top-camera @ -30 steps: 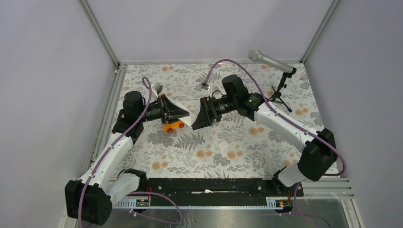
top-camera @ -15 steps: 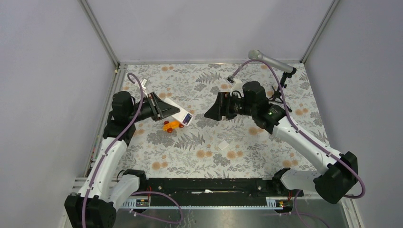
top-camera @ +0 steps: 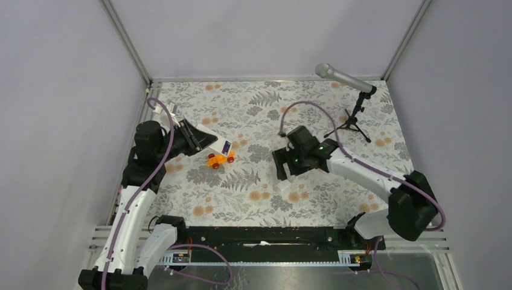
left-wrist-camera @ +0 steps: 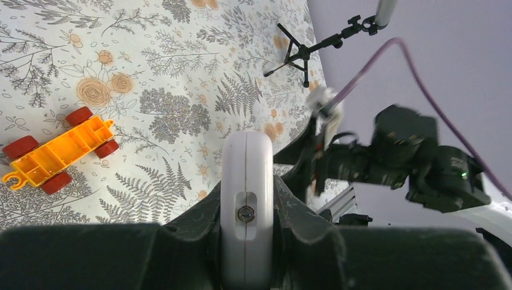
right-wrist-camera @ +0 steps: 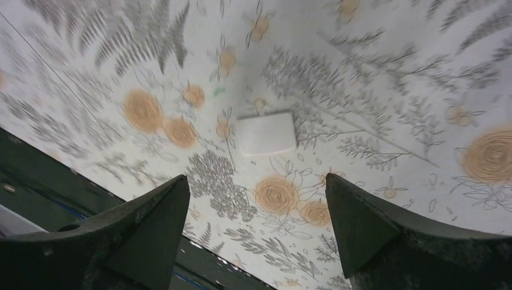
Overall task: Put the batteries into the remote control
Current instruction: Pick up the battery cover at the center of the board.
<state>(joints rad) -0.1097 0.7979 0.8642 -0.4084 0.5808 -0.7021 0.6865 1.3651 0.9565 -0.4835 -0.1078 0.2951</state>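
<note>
Now: one remote control (top-camera: pixel 222 146), one orange toy car (top-camera: pixel 220 159), and one small white square piece (right-wrist-camera: pixel 265 134) lying on the counter (top-camera: pixel 253 103). The left hand (top-camera: pixel 204 139) clamps the remote, left of centre, just up-frame of the car. Since a second ago the right hand (right-wrist-camera: pixel 256 184) has swung down over the square, jaws wide, empty; the left drew back leftward with the remote.

You see a floral table cover (top-camera: pixel 241 202), an orange toy car (top-camera: pixel 221 159) left of centre, a flat white square piece (right-wrist-camera: pixel 265 135) right of centre, a microphone (top-camera: pixel 339 76) on a black tripod (top-camera: pixel 353 122) far right.
</note>
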